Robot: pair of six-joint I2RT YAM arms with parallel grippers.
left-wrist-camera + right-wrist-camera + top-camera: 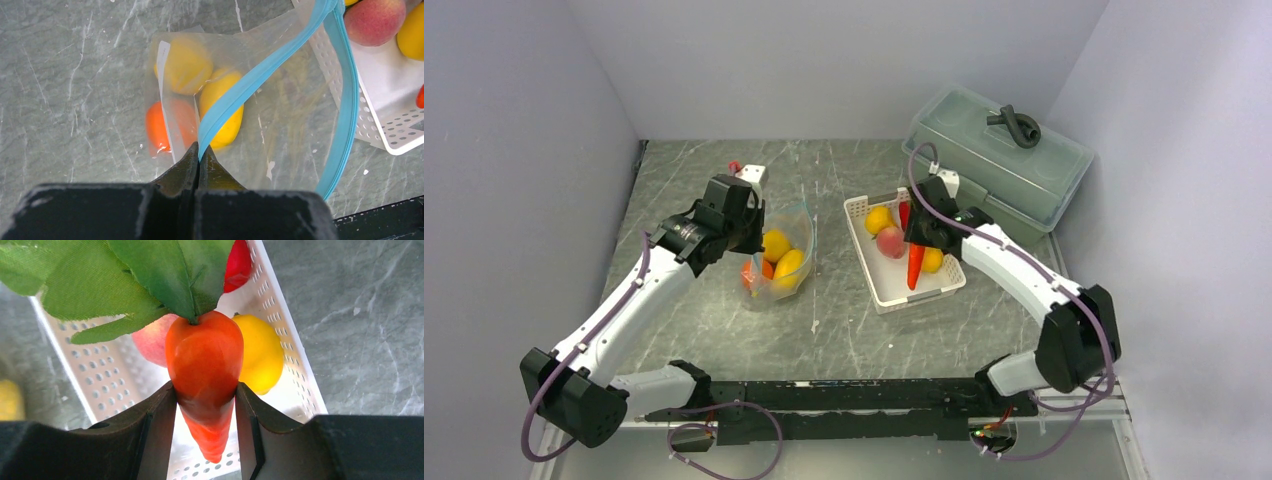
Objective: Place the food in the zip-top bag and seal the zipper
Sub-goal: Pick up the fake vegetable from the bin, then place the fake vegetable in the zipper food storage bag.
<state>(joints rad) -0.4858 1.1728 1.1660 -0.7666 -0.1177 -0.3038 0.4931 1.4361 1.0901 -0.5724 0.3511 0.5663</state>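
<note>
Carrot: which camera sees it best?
Right wrist view: the carrot fills the frame, gripped by the right end effector. The top view shows it small, over the basket; the left wrist view shows no clear carrot.

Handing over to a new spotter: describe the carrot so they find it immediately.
Find the grey-green lidded box at the far right; the white slotted basket lies just in front of it. Over the basket, the right gripper clamps the carrot: the only long, pointed orange-red piece with green leaves.

In the right wrist view, green leaves (150, 270) of the carrot (202, 365) are running off the top edge and covering most of the red pepper (240, 265); the peach (152, 342) (tucked behind the carrot) is only partly showing.
</note>
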